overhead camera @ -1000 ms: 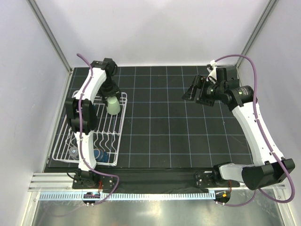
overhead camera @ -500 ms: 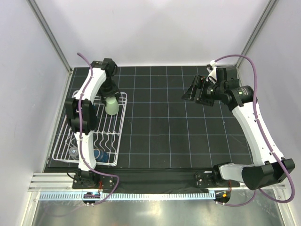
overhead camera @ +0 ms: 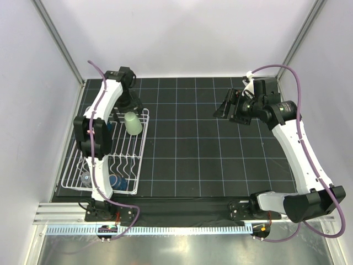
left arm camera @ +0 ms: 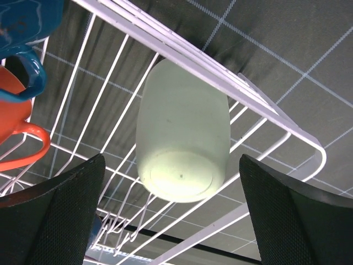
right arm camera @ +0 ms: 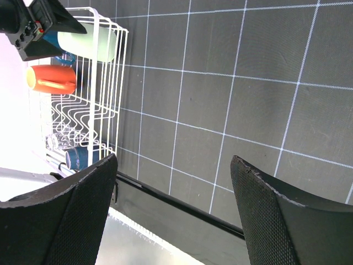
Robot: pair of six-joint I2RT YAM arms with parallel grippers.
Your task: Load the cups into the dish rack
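The white dish rack (overhead camera: 142, 146) stands at the left of the mat. A pale green tumbler (overhead camera: 132, 122) rests in its far right corner, leaning on the rim wire (left arm camera: 265, 118). My left gripper (overhead camera: 128, 103) hovers just behind it, open. In the left wrist view the tumbler's base (left arm camera: 182, 176) faces me, with a gap to each finger (left arm camera: 60, 215). An orange mug (left arm camera: 16, 132) and a blue mug (left arm camera: 27, 33) sit beside it. A darker blue mug (overhead camera: 118, 181) and a clear glass (overhead camera: 85, 178) lie at the rack's near end. My right gripper (overhead camera: 225, 108) hangs open and empty over the far right mat.
The black gridded mat (overhead camera: 220, 160) covers the table, with a metal rail (overhead camera: 182, 227) along the near edge. White walls close in on the left, back and right. The rack's curved tines (overhead camera: 118, 163) fill its near half.
My left gripper has opened and let go of the pale green tumbler, which now rests in the rack. The right arm has not moved.
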